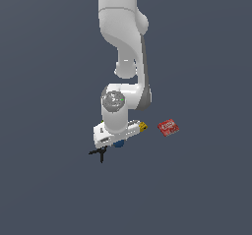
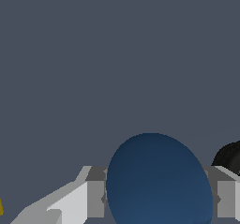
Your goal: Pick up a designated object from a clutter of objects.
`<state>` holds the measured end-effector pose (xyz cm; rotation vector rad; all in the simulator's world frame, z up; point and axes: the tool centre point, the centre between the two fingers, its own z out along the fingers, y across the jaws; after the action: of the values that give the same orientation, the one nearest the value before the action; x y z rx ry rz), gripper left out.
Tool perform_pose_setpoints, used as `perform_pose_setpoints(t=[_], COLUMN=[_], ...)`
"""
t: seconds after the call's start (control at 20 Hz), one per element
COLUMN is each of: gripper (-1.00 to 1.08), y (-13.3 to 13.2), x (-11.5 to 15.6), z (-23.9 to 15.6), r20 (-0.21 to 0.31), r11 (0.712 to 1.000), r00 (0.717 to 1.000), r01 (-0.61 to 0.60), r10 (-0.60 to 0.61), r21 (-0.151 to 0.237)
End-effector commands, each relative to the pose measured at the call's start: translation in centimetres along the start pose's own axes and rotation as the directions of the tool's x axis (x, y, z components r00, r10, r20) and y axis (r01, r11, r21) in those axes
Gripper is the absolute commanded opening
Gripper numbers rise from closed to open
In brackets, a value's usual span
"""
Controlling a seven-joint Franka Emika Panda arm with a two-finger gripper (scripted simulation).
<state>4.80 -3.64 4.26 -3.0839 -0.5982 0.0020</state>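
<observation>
Dark-blue ball [image 2: 158, 181], plain, matte, round, between tool [image 2: 159, 199] fingers [image 2: 95, 198]

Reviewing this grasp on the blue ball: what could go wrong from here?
1. The blue ball sits between the gripper fingers, but contact isn't clear; a round ball could squirt out as they close.
2. The black clamp lies close beside the ball and could get bumped.
3. In the exterior view, the arm hides most of the ball, so the grasp is hard to confirm.

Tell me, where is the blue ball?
In the exterior view the blue ball peeks out beneath the hand, between the black clamp and yellow block.
</observation>
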Motion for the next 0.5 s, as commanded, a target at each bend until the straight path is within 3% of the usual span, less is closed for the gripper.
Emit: perform_pose_setpoints(t=[0.0,0.45], gripper=[-1.0,-1.0], y=[-0.1,-0.7], x=[-0.3,-2.6], z=[-0.9,-6.3], r20=[-0.002,-0.002], r11=[1.0,1.0], r00=[1.0,1.0], r01=[0.0,0.0], r10=[0.0,0.0], r21=[-0.001,-0.001])
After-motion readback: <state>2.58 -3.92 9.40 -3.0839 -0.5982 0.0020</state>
